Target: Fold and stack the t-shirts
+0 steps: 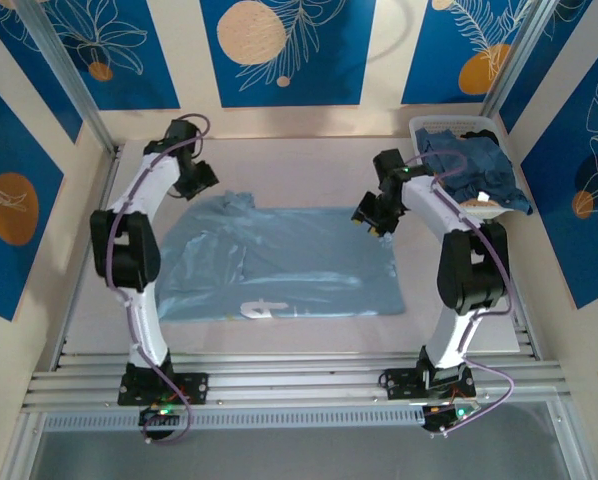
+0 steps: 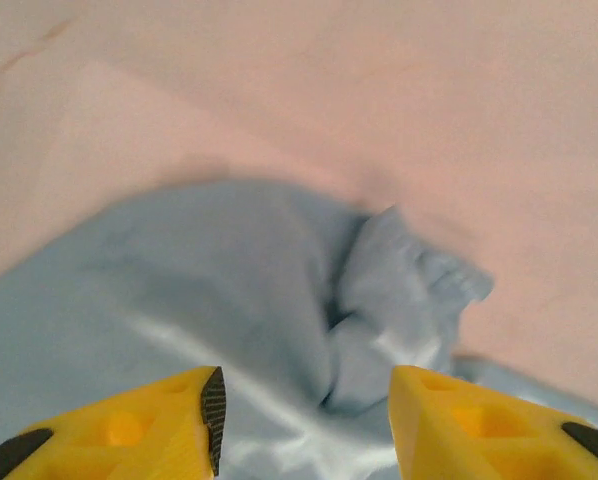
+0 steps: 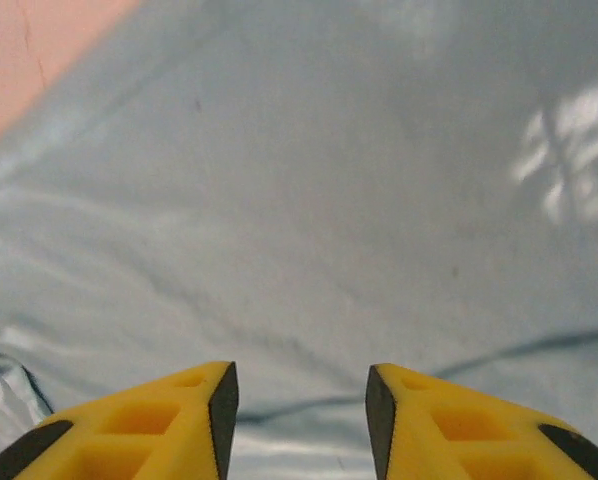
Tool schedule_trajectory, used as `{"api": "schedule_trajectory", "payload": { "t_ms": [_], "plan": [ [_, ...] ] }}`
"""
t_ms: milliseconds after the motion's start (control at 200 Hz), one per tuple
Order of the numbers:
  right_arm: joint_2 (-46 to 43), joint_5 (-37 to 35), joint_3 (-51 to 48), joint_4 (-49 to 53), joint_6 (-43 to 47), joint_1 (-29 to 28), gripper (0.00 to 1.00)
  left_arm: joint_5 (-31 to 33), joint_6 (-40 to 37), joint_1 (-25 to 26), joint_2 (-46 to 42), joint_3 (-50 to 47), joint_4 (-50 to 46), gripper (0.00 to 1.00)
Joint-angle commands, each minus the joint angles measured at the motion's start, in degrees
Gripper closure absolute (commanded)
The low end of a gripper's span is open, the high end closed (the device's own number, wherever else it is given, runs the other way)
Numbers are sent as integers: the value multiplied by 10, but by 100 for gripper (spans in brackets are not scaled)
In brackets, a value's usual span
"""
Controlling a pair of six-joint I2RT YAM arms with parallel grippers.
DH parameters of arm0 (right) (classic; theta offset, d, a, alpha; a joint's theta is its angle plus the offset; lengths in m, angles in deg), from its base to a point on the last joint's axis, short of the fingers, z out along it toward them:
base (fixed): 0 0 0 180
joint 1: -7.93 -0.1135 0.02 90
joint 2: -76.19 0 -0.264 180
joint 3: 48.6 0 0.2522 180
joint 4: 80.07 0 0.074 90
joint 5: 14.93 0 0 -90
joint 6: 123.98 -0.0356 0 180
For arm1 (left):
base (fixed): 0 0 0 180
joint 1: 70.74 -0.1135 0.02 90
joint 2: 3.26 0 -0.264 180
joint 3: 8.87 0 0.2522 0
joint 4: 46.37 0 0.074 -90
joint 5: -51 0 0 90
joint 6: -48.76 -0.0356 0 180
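A soft light blue cotton t-shirt (image 1: 299,265) lies spread flat on the pale table (image 1: 299,160), between the two arms. Its long axis runs from left to right across the table. The right end is a straight edge, and a crumpled short sleeve (image 2: 409,290) sticks out at the far left corner, so the shoulder end seems to point left. Bold white lettering (image 1: 262,308) shows along the near edge, left of the middle. The cloth is mostly smooth, with shallow creases on the left half.

The left end effector (image 1: 197,182) hangs over the far left corner of the shirt, just beside the bunched sleeve. In the left wrist view its yellow fingers (image 2: 159,425) stand moderately apart with nothing between them, only cloth below.

The right end effector (image 1: 369,215) hangs over the far right corner of the shirt. In the right wrist view its yellow fingers (image 3: 169,420) are also parted, a little narrower, with nothing gripped and flat blue fabric beneath.

At the far right corner of the table a white plastic mesh basket (image 1: 449,125) holds a heap of darker dusty blue t-shirts (image 1: 469,165), some draped over its near rim.
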Motion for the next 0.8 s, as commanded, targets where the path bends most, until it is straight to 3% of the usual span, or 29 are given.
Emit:
{"api": "schedule_trajectory", "payload": {
  "t_ms": [0,145,260,360,795],
  "plan": [
    [52,21,50,0,49,19,55,-48,-5,8,68,62,16,52],
    [99,3,104,14,58,31,54,-96,-16,37,151,183,10,51],
    [123,-11,126,20,52,42,53,-60,-34,67,198,266,-58,51],
    [143,-17,150,35,50,48,54,-30,-18,78,206,264,-84,53],
    [164,-18,176,40,46,52,53,-13,66,88,244,290,-123,55]
  ]
}}
